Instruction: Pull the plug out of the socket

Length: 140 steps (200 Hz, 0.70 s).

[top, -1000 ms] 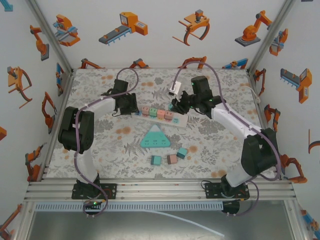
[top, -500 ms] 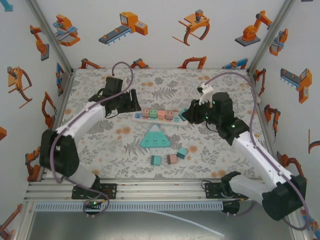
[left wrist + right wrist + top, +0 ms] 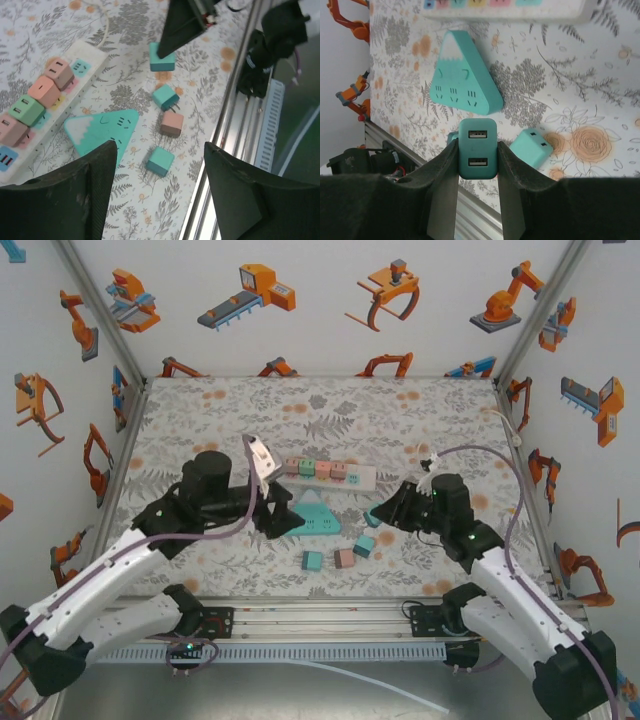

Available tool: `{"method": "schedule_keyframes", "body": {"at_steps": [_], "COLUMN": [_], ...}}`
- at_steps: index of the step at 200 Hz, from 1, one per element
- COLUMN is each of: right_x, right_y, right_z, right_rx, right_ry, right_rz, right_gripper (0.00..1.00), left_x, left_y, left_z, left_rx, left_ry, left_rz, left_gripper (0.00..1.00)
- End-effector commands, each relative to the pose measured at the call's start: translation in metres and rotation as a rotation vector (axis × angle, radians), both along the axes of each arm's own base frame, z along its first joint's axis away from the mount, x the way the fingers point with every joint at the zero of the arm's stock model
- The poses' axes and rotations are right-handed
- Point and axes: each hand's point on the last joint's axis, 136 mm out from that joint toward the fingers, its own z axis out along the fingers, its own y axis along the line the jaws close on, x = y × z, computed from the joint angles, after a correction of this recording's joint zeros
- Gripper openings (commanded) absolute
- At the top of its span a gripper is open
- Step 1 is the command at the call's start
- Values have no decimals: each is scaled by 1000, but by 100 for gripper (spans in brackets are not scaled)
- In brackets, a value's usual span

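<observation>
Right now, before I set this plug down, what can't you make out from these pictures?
- Prongs of the teal two-port plug in the right tool: right wrist view, hidden behind its own body.
- One end of the white power strip: left wrist view, cut off by the left edge and a finger of the left tool.
- Its socket slots, top view: too small.

Plug (image 3: pixel 477 148): teal plastic, smooth, matt, slight sheen at the edges. Right fingers (image 3: pixel 441 192): dark grey plastic, matt. Left fingers (image 3: pixel 60 200): black plastic, matt, faintly grainy. Triangle socket (image 3: pixel 311 514): teal matt plastic with a white tip. Strip (image 3: pixel 366 478): white plastic, smooth. Loose plugs (image 3: pixel 171 124) near it: pastel plastic, matt. Table (image 3: pixel 200 410): printed floral sheet, flat, matt; can't tell paper or vinyl. Near rail (image 3: pixel 320 618): bare aluminium extrusion, satin. Arms (image 3: pixel 100 585): white semi-gloss shells, black matt joints.
</observation>
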Motion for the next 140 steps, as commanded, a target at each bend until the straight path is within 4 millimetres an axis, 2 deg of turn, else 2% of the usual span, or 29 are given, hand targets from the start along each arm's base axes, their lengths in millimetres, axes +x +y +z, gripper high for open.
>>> {"method": "schedule_keyframes", "body": {"at_steps": [1,15,32,39,98,140], "right_x": [8,12,20,23,32,30], "right_y": [12,16,20,22,29,35], "right_z": [0,-9,-17,-20,-60,-81], "right_rx": [65,67,86,89,39,14], "right_ry": [-4,0,5,6,84,128], "right_rz": [23,32,27,31,49,68], "right_gripper": [0,0,0,0,0,7], "left_x": [-32,-37,-41,-42,-33,-27], "left_y": [8,12,14,14,17,17], "left_z": [-18,-24,-28,-29,-44,-48], "left_rx": [99,134,150,155,217,235], "left_ry": [-116,-144,-167,-169,-171,-178], "left_rz": [-200,-230,-260,-264,-231,-209], "left_gripper": [72,83,100,97,97,97]}}
